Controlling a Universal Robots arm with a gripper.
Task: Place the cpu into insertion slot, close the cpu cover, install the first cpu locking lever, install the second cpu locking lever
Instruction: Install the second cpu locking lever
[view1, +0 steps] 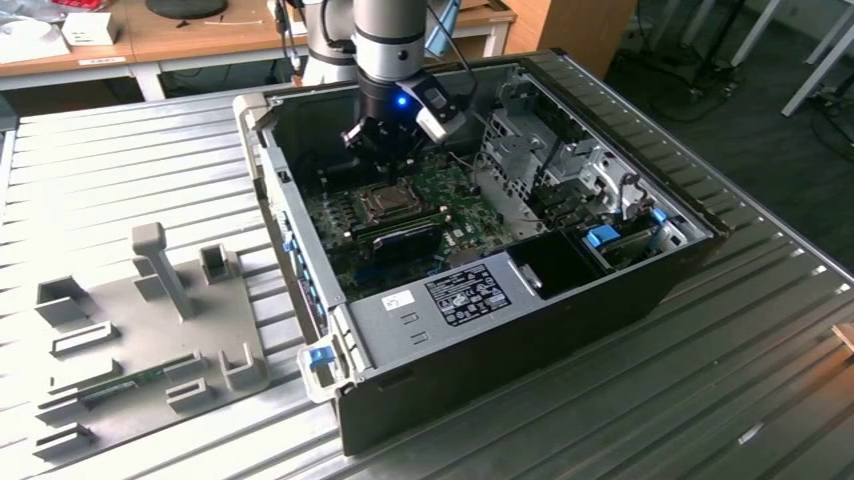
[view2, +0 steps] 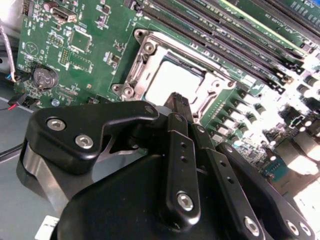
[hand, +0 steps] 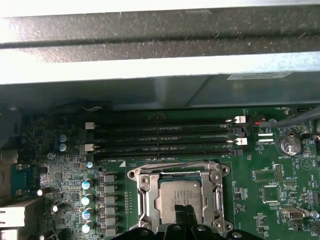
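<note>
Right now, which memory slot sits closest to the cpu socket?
The long black memory slot bordering the cpu cover on each side; the others lie farther out.

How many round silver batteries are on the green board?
1. The coin battery sits on the green board beside the memory slots' end, away from the cpu. Others may be hidden.

The exterior view looks down from high on the open computer case (view1: 534, 250); both wrist views sit close above its insertion slot (hand: 177, 200).

One cpu (hand: 181, 199) under one cpu cover (hand: 144, 196), eight memory slots (hand: 160, 139), one coin battery (hand: 289, 145), one gripper (view2: 176, 100).
</note>
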